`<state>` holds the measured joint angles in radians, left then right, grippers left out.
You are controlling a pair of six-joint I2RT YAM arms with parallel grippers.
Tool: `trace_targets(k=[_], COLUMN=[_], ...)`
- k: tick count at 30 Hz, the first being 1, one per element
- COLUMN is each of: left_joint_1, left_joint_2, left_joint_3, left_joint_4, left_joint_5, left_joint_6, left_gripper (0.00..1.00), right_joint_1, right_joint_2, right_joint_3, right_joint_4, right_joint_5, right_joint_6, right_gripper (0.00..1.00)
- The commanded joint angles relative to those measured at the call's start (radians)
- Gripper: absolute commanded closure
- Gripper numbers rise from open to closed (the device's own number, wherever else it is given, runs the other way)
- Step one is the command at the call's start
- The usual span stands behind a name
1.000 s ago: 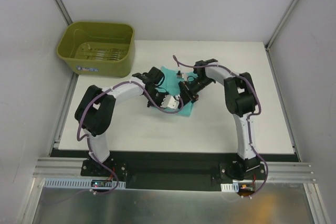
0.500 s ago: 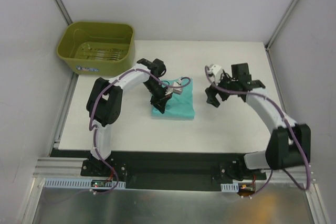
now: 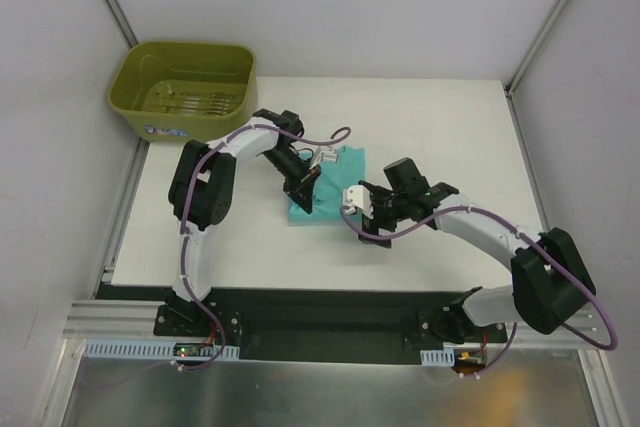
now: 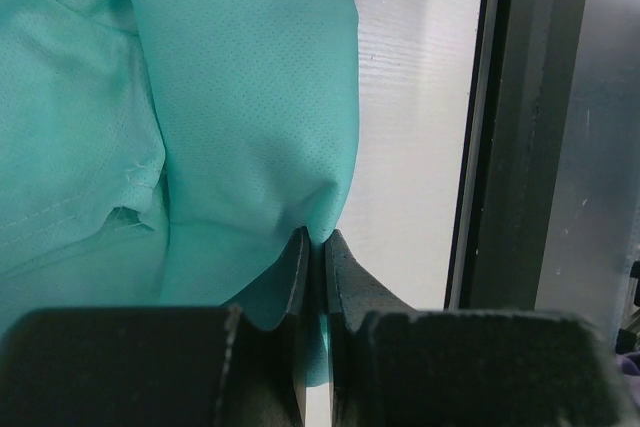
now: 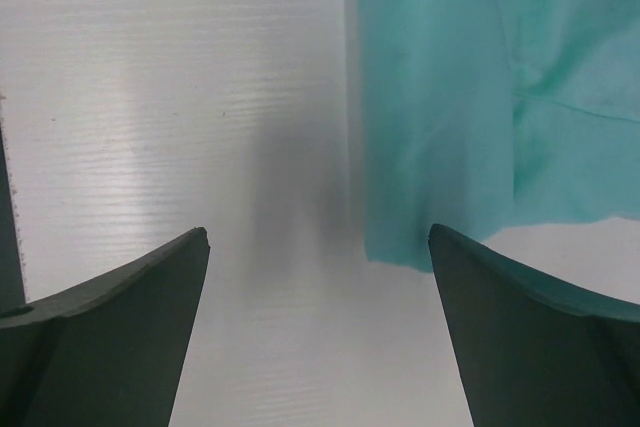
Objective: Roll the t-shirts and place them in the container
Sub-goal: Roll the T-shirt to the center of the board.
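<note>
Counting the things, I see one white table [image 3: 450, 127], one teal-green t-shirt [image 3: 335, 207], one olive-green tub [image 3: 140, 97] and two arms, each with one gripper. The t-shirt lies folded into a small block near the middle of the table, well apart from the tub, which stands at the far left corner with its open side up.

The left gripper [image 4: 318, 242] is closed tight on the t-shirt [image 4: 240, 77]. In the left wrist view its two fingers [image 4: 295, 277] pinch a fold at the edge of the fabric, with almost no gap between them. From above, this gripper [image 3: 303, 182] sits on the left part of the cloth.

The right gripper [image 5: 318, 237] is spread wide and has hold of nothing. Under it is bare table, and a corner of the t-shirt [image 5: 430, 97] reaches into the gap, closer to one finger [image 5: 520, 327] than to the other. From above, it [image 3: 365, 222] is just beside the near right corner of the cloth.
</note>
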<state>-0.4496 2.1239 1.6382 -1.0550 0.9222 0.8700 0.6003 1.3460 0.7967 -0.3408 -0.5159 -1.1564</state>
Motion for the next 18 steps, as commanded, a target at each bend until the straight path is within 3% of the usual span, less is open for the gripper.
trace_targets(k=[1,16,18], left_joint_1=[0.012,0.028,0.032], left_joint_2=[0.016,0.033,0.03], left_joint_3=[0.034,0.054,0.051], left_joint_4=[-0.014,-0.013,-0.013], left_joint_5=[0.076,0.104,0.102], left_joint_6=[-0.016,-0.012,-0.008], left_gripper=[1.0,1.0,1.0], right_joint_1=[0.027,0.064,0.064], right_joint_2=[0.056,0.289,0.312], right_joint_3=[0.058,0.191,0.197], right_joint_4=[0.092,0.146,0.146], right_joint_5=[-0.024,-0.007,-0.003], right_joint_6=[-0.058,-0.117,-0.121], right_gripper=[0.04,0.04,0.0])
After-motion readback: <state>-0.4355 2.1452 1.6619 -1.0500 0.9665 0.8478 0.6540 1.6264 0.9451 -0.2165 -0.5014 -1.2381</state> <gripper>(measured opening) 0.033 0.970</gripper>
